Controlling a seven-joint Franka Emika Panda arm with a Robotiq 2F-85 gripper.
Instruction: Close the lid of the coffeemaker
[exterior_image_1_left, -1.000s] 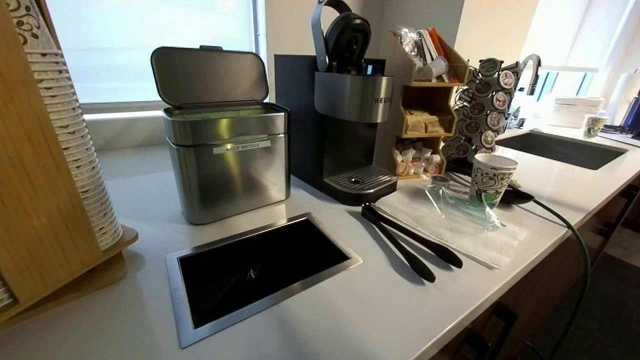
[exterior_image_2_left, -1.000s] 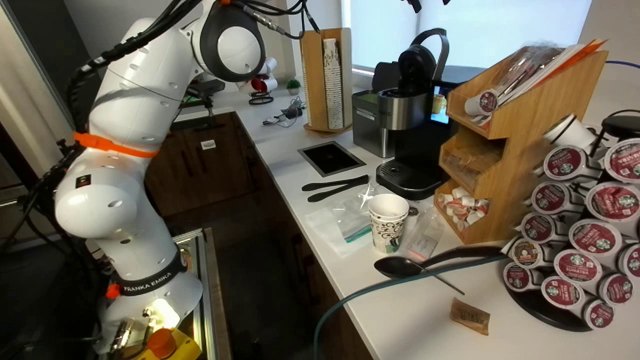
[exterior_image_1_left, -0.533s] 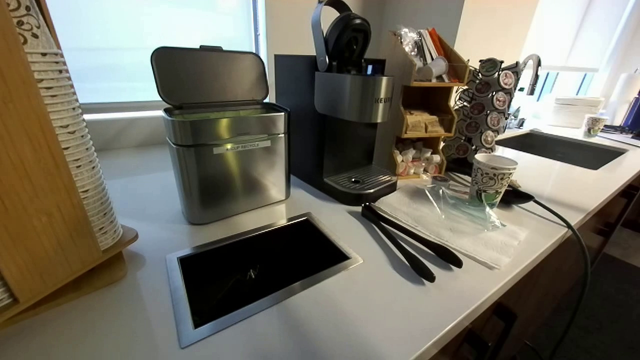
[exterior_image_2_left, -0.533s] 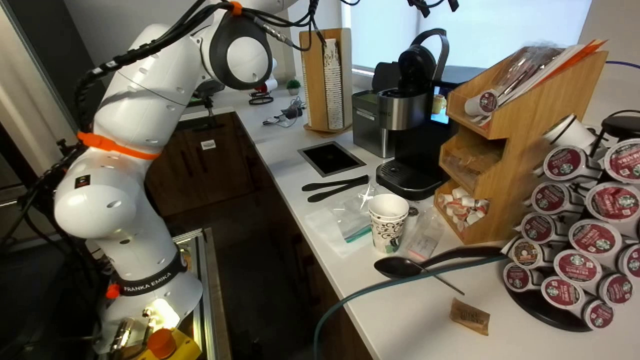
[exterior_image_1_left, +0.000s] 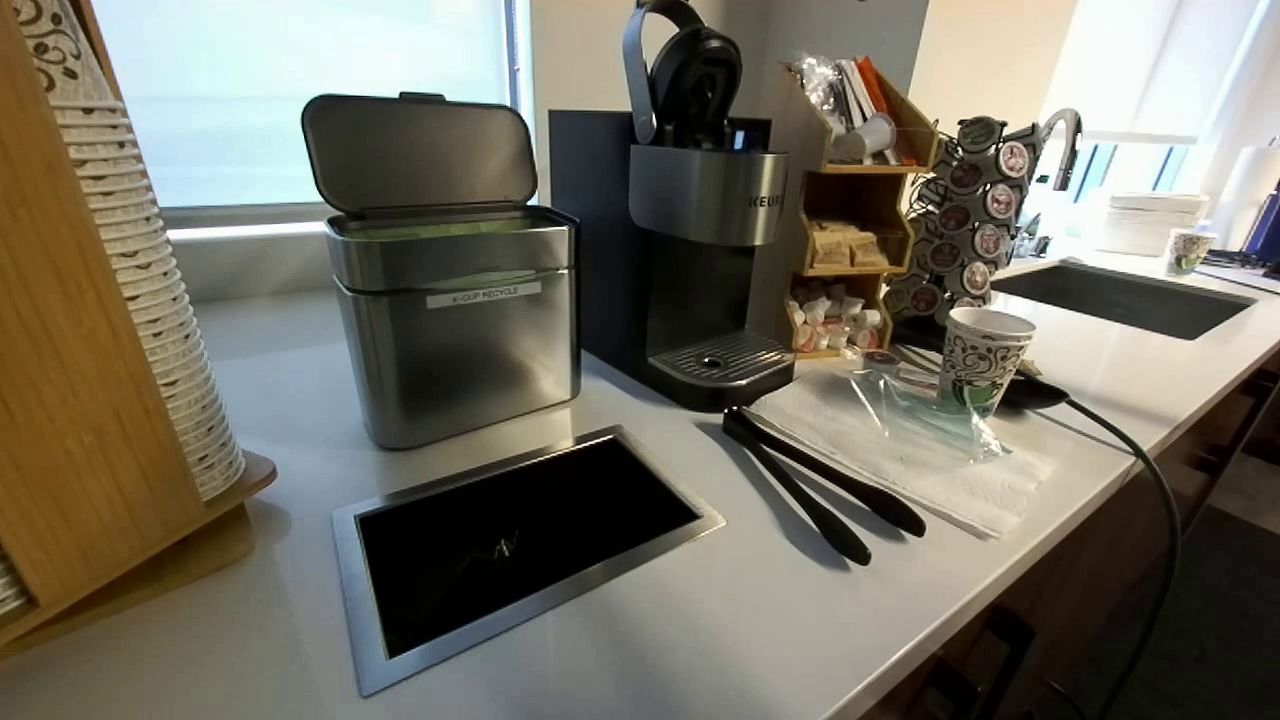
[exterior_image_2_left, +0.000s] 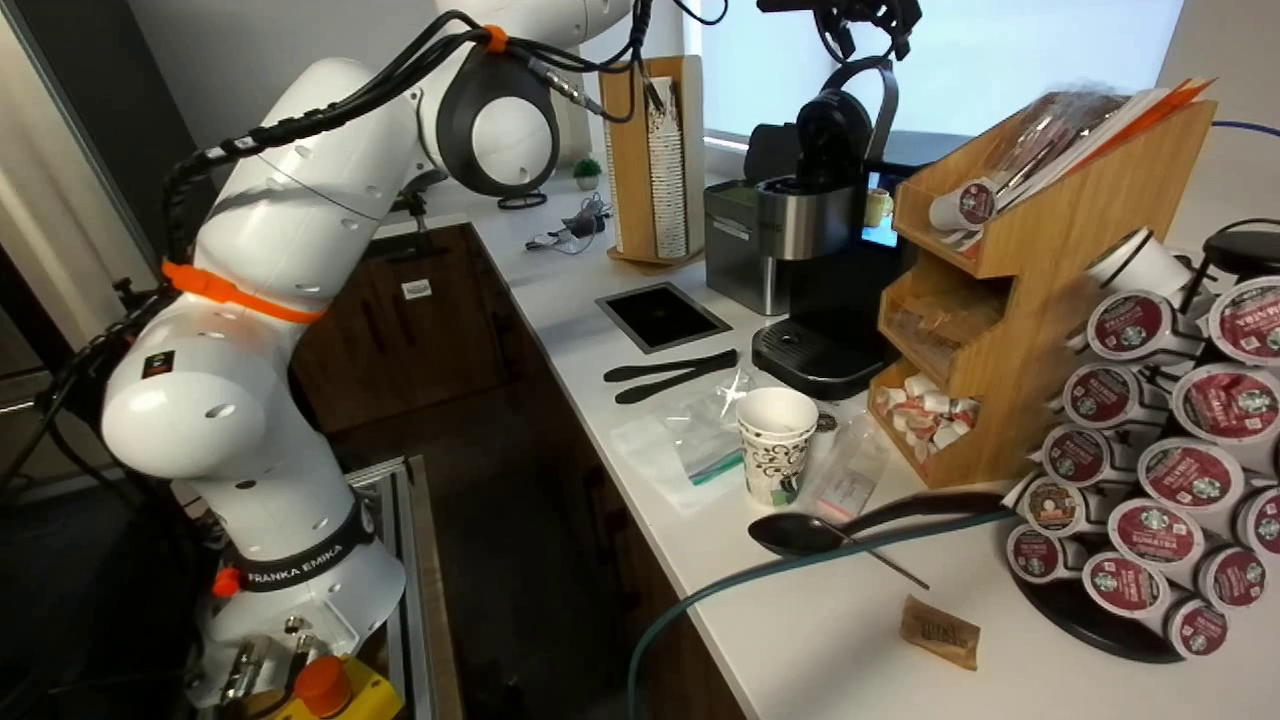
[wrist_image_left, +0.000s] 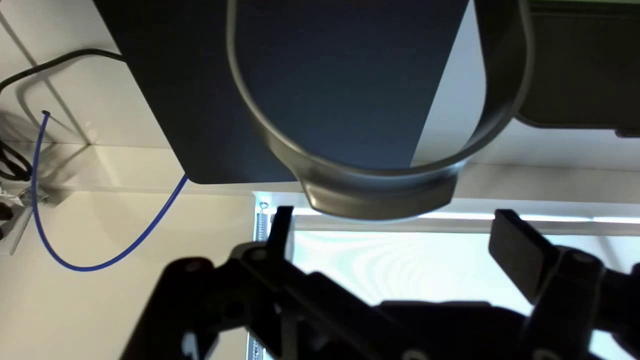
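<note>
The coffeemaker (exterior_image_1_left: 690, 200) stands on the counter, dark with a steel-coloured brew head; it also shows in an exterior view (exterior_image_2_left: 805, 225). Its black lid (exterior_image_1_left: 700, 80) is raised upright, also seen in an exterior view (exterior_image_2_left: 833, 130). The arched grey handle (wrist_image_left: 380, 195) rises with the lid. My gripper (exterior_image_2_left: 873, 42) is above the handle's top in that exterior view, partly cut off by the frame. In the wrist view, my gripper (wrist_image_left: 392, 225) is open and empty, one finger on each side of the handle's end, apart from it. The lid itself is out of the wrist view.
A steel bin (exterior_image_1_left: 460, 340) with its lid up stands beside the coffeemaker. A wooden pod rack (exterior_image_2_left: 1060, 330) stands on the other side. Tongs (exterior_image_1_left: 810, 480), paper cups (exterior_image_2_left: 777, 440) and a counter opening (exterior_image_2_left: 663, 317) lie in front. A blue cable (wrist_image_left: 125, 255) hangs behind.
The arm has reached forward and the gripper has come down into an exterior view, over the handle. The lid and coffeemaker have not moved.
</note>
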